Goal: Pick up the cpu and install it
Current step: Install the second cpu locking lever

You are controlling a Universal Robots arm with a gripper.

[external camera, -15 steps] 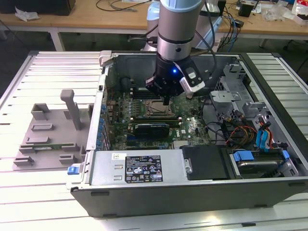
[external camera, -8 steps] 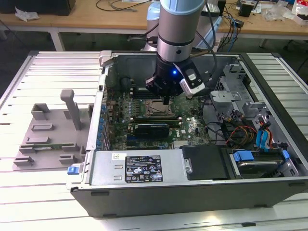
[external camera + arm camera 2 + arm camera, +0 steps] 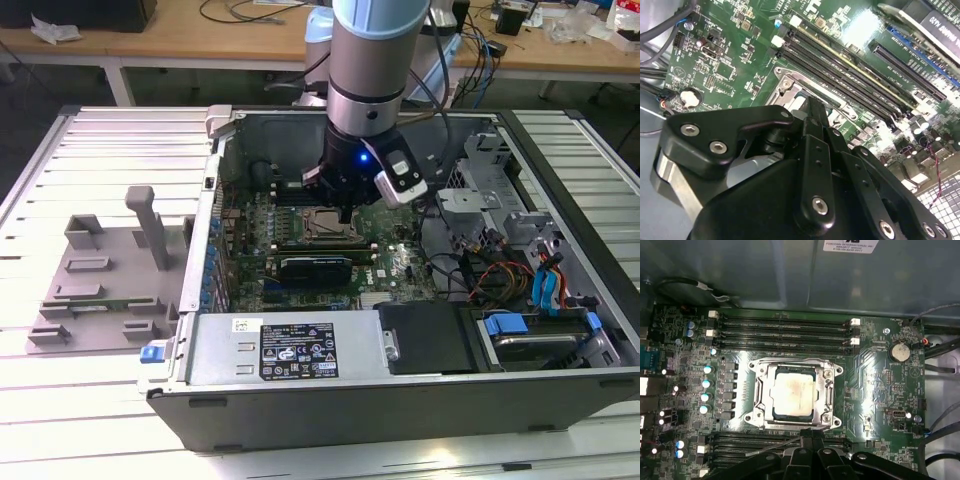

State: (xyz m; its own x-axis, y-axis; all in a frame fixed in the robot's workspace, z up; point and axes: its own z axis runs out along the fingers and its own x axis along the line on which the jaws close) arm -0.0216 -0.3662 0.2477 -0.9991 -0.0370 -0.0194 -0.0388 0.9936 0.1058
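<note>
Cpu (image 3: 793,396) seated in socket frame (image 3: 759,390), memory slots (image 3: 785,330) flanking, tool (image 3: 812,440) beside socket, fingers pressed together, empty.

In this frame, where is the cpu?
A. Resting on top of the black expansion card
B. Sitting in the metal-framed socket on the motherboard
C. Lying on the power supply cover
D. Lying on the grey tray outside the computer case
B. In the first wrist view the cpu, silvery top up, sits inside the socket frame on the motherboard, with the gripper just beside the socket's edge.
</note>
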